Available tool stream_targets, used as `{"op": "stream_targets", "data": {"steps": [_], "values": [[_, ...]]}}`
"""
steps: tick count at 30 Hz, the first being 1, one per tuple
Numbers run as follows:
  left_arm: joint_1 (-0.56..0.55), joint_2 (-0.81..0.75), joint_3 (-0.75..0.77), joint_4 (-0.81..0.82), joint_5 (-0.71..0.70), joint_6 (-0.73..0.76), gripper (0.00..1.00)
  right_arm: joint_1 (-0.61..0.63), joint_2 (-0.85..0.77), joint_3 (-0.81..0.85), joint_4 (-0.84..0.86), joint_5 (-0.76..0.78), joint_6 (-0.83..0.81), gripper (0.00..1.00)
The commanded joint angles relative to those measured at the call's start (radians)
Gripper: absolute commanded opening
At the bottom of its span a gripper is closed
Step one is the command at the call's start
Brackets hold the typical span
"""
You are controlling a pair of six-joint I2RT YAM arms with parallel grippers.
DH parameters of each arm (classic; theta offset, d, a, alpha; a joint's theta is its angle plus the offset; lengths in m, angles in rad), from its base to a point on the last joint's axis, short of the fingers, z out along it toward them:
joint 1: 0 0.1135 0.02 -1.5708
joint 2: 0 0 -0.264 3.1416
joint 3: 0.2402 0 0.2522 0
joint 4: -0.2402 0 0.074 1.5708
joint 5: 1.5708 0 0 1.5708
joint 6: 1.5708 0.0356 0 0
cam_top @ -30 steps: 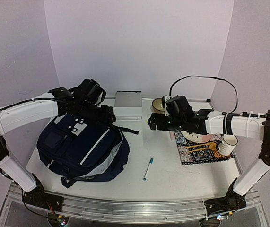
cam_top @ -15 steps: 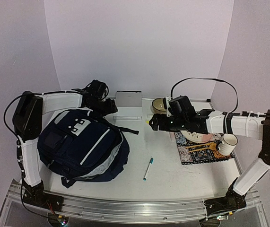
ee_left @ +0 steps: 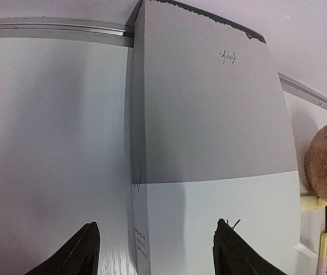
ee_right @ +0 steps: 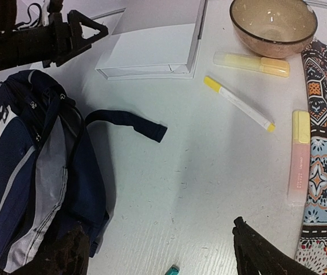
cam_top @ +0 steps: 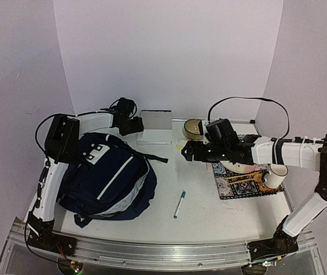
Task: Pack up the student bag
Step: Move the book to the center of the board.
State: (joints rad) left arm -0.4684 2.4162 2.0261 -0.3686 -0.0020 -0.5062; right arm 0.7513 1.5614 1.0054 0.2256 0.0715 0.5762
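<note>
The student bag (cam_top: 103, 177), dark navy with white stripes, lies on the left half of the table; the right wrist view shows it too (ee_right: 31, 172), its loose strap (ee_right: 129, 121) trailing right. My left gripper (cam_top: 138, 125) reaches to the back of the table, at the left edge of a grey-white flat box (cam_top: 155, 127). In the left wrist view the gripper (ee_left: 157, 255) is open, one finger over the table and the other over the box (ee_left: 209, 143). My right gripper (cam_top: 182, 150) hovers open and empty over bare table right of the bag (ee_right: 163, 255).
A teal pen (cam_top: 179, 204) lies front of centre. Near the back are a bowl (ee_right: 272, 23), a yellow highlighter (ee_right: 252, 63), a yellow-white pen (ee_right: 237, 103) and a pink highlighter (ee_right: 299, 157). A patterned mat (cam_top: 246, 182) at the right holds a plate and a mug (cam_top: 275, 175).
My left arm has swung from above the bag's top back to the flat box. The right gripper has barely shifted. Both stay open.
</note>
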Motion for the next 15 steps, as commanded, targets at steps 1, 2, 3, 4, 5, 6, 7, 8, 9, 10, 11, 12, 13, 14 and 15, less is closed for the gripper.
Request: {"op": "stream_targets", "data": {"steps": [1, 2, 3, 4, 5, 6, 7, 8, 9, 10, 11, 12, 13, 14, 15], "values": [[-0.002, 0.058, 0.064, -0.017, 0.063, 0.051, 0.66, -0.003, -0.034, 0.012, 0.008, 0.005, 0.006, 0.87], [-0.002, 0.067, 0.057, -0.017, 0.086, 0.052, 0.64, -0.002, -0.031, 0.015, 0.008, 0.004, 0.006, 0.87], [-0.002, 0.073, 0.047, -0.016, 0.107, 0.052, 0.63, -0.002, -0.028, 0.018, 0.008, 0.002, 0.006, 0.87], [-0.003, 0.076, 0.033, -0.016, 0.127, 0.052, 0.62, -0.003, -0.025, 0.021, 0.007, 0.001, 0.005, 0.86], [-0.004, 0.076, 0.019, -0.017, 0.145, 0.052, 0.60, -0.003, -0.020, 0.026, 0.007, -0.002, 0.004, 0.86], [-0.005, 0.072, -0.008, -0.018, 0.162, 0.051, 0.58, -0.003, -0.016, 0.029, 0.007, -0.004, 0.003, 0.86], [-0.006, 0.064, -0.037, -0.019, 0.178, 0.049, 0.55, -0.002, -0.011, 0.033, 0.007, -0.006, 0.001, 0.86], [-0.007, 0.050, -0.072, -0.020, 0.186, 0.047, 0.51, -0.002, -0.007, 0.037, 0.007, -0.007, -0.001, 0.86], [-0.008, 0.030, -0.114, -0.021, 0.188, 0.046, 0.48, -0.003, -0.004, 0.041, 0.006, -0.008, -0.003, 0.86], [-0.009, 0.007, -0.158, -0.021, 0.184, 0.046, 0.45, -0.002, -0.001, 0.044, 0.006, -0.008, -0.005, 0.86], [-0.011, -0.014, -0.198, -0.021, 0.178, 0.048, 0.42, -0.002, 0.001, 0.046, 0.006, -0.009, -0.006, 0.86], [-0.013, -0.035, -0.237, -0.022, 0.174, 0.052, 0.40, -0.003, 0.003, 0.047, 0.006, -0.009, -0.007, 0.86], [-0.015, -0.059, -0.277, -0.022, 0.170, 0.054, 0.38, -0.003, 0.006, 0.049, 0.006, -0.009, -0.009, 0.86], [-0.019, -0.083, -0.315, -0.022, 0.165, 0.057, 0.36, -0.003, 0.008, 0.050, 0.006, -0.010, -0.011, 0.86], [-0.022, -0.109, -0.357, -0.022, 0.159, 0.060, 0.34, -0.003, 0.011, 0.051, 0.006, -0.012, -0.012, 0.86]]}}
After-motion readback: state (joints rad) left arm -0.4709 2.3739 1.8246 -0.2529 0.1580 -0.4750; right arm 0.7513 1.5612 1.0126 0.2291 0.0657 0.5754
